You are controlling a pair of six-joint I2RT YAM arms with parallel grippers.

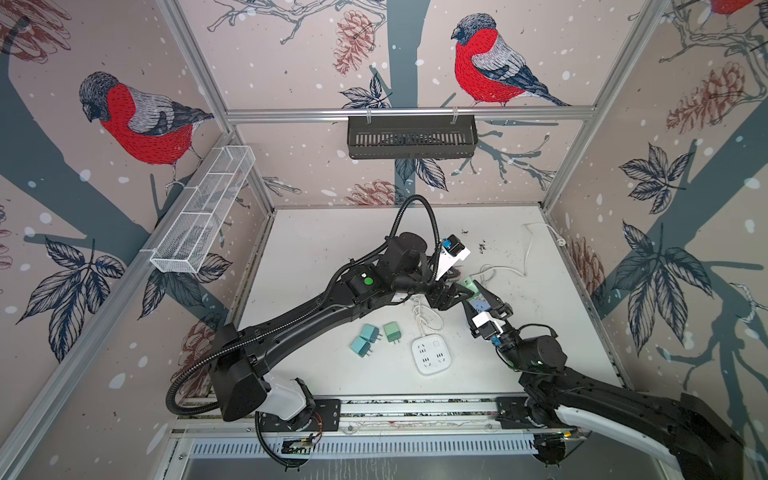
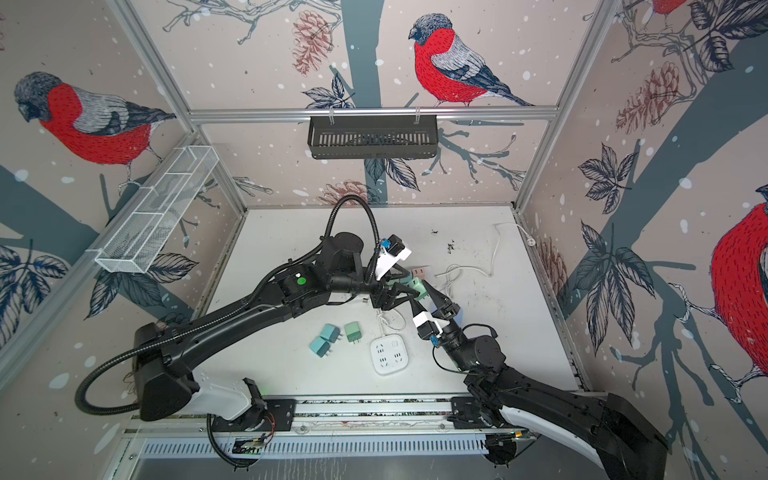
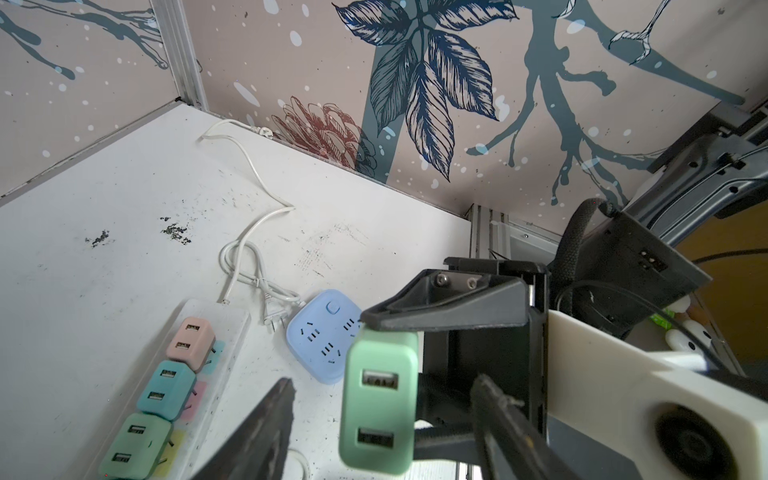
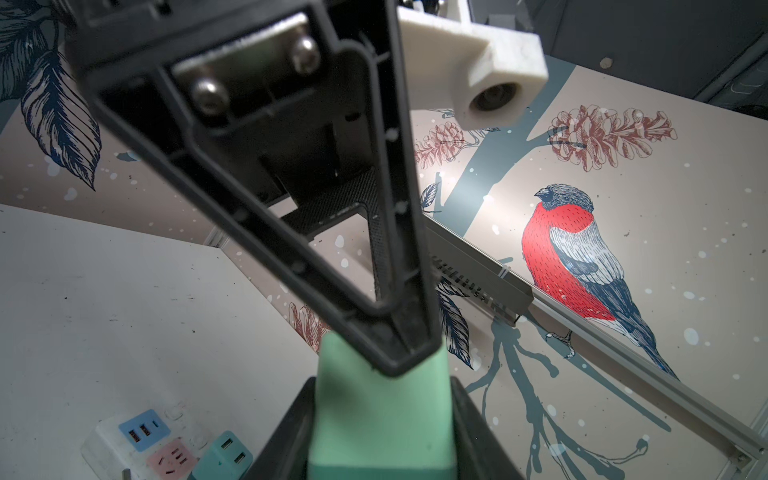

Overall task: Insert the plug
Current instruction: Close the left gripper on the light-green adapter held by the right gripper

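A mint-green plug (image 3: 380, 399) with two USB ports hangs in the air, and my right gripper (image 4: 382, 386) is shut on it, one black finger pressed to each side. My left gripper (image 3: 384, 380) is open around the same plug, with a clear gap between the plug and each finger (image 3: 266, 424). Both top views show the two grippers meeting above the table's middle, left gripper (image 1: 457, 296) against right gripper (image 1: 473, 297). Below lies a long white power strip (image 3: 232, 332) carrying pink, teal and green plugs. A blue square socket block (image 3: 320, 336) sits beside it.
A white square socket block (image 1: 430, 353) lies near the front, with three loose green and teal plugs (image 1: 370, 334) to its left. White cables (image 1: 528, 249) loop toward the back right wall. A wire basket (image 1: 203, 208) and a black tray (image 1: 411, 137) hang on the walls.
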